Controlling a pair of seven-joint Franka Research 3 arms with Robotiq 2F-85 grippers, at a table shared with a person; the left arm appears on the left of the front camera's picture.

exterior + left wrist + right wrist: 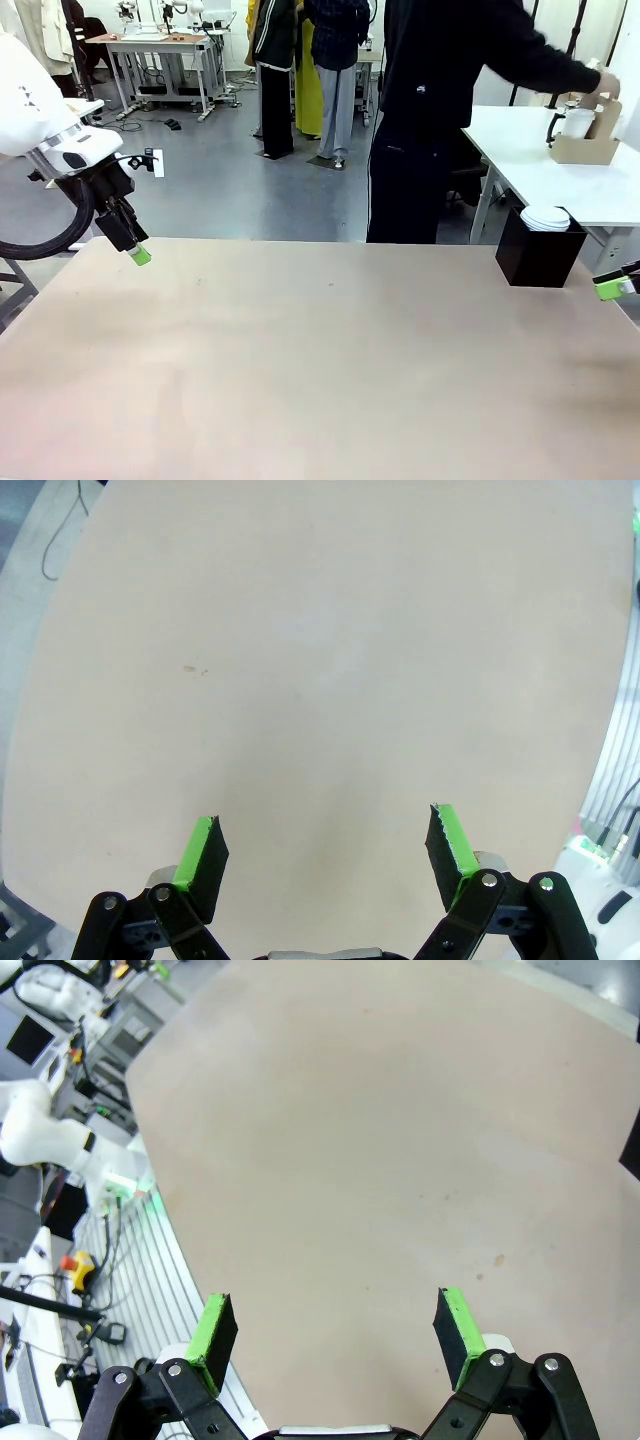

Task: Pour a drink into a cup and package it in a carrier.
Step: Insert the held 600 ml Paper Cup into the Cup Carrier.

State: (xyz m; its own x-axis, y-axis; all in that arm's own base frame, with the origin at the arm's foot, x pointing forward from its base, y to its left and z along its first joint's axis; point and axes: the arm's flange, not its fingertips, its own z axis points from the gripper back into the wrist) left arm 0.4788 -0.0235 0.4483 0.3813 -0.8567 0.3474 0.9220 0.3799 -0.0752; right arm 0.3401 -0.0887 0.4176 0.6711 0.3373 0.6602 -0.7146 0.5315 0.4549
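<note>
At far right, on a side table, the person's hand point(606, 85) reaches the brown carrier point(586, 148) holding a white cup point(578, 122). Left gripper point(325, 850) and right gripper point(335, 1335) hover wide and empty over the near table point(320, 360); pouring and packaging there appear not yet begun.

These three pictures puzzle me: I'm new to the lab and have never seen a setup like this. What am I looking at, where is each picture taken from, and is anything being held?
This is a robot with two white arms at a tan table. The wide picture comes from a fixed camera between the arms, looking across at a person who reaches to a white side table where a brown cardboard carrier stands. The other two pictures come from cameras on the wrists, looking down along each gripper's green-padded fingers. The left gripper and right gripper are both open and hold nothing; bare tabletop lies under them. On the tan table stands a black square box with white lids in it.
</note>
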